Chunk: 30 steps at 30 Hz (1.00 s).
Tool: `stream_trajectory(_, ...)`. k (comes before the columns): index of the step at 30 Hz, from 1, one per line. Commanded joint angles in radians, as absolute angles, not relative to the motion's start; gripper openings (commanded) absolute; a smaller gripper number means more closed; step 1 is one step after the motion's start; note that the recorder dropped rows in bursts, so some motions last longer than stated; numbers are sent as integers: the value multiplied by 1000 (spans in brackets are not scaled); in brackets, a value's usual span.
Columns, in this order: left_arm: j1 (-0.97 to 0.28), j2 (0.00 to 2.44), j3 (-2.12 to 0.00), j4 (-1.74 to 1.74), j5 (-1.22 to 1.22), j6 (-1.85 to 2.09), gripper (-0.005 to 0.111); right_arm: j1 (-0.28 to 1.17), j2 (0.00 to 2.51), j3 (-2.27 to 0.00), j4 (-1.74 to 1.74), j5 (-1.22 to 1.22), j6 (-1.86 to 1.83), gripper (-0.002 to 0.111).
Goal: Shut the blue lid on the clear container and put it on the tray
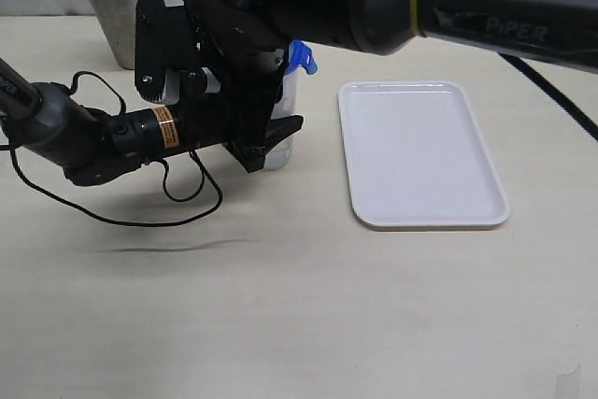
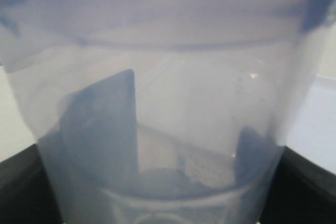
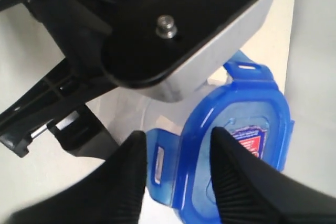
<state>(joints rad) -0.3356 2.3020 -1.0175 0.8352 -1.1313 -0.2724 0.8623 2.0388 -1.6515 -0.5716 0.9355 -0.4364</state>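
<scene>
Blue lid: the small rounded-square blue plastic lid (image 3: 244, 111) is lying across the top of the container, with two snap tabs sticking outward in the right wrist view. I cannot tell whether it is seated all the way down.
Sticker: a small red-and-white sticker (image 3: 251, 139) is facing up on the lid, partly under one finger.
Clear container: the tall translucent plastic canister (image 1: 288, 105) is standing upright on the table, off the tray, with the tray lying at its 3 o'clock in the exterior view.
Left gripper: the left gripper (image 1: 277, 142) is reaching in from 9 o'clock, and its jaws are clamping the container's lower body from both sides. The canister wall is filling most of the left wrist view.
Right gripper: the right gripper (image 3: 178, 132) is hanging over the lid from the arm coming in at 2 o'clock. Its ribbed black fingers (image 3: 126, 182) are standing apart, one over the lid's face and one outside a side tab, pinching nothing.
Tray: the flat white rectangular plastic tray (image 1: 425, 221) is lying near the container, not touching it.
Steel cup: a grey tapered steel cup (image 1: 114, 11) is standing at the container's 10 o'clock, well apart.
Cable: a thin black cable (image 1: 177, 201) is looping beneath the left arm.
Table: the pale beige tabletop (image 1: 280, 315) is carrying everything.
</scene>
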Motion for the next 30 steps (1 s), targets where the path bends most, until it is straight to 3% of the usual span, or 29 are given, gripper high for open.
stream_trajectory(1, -337, 2302, -1003, 940, -1141, -241, 0, 839, 2140, -1588, -520, 974, -427, 33)
stream_trajectory(11, -337, 2302, -1003, 949, -1150, -241, 0, 851, 2134, -1588, -491, 969, -411, 34)
stream_trajectory(14, -336, 2302, -1003, 949, -1150, -241, 0, 851, 2103, -1591, -430, 972, -414, 49)
stream_trajectory(16, -333, 2302, -1003, 949, -1157, -241, 0, 851, 2068, -1591, -423, 966, -405, 52)
stream_trajectory(30, -275, 2302, -1003, 1086, -1221, -293, 0, 812, 1768, -1592, -188, 879, -300, 52)
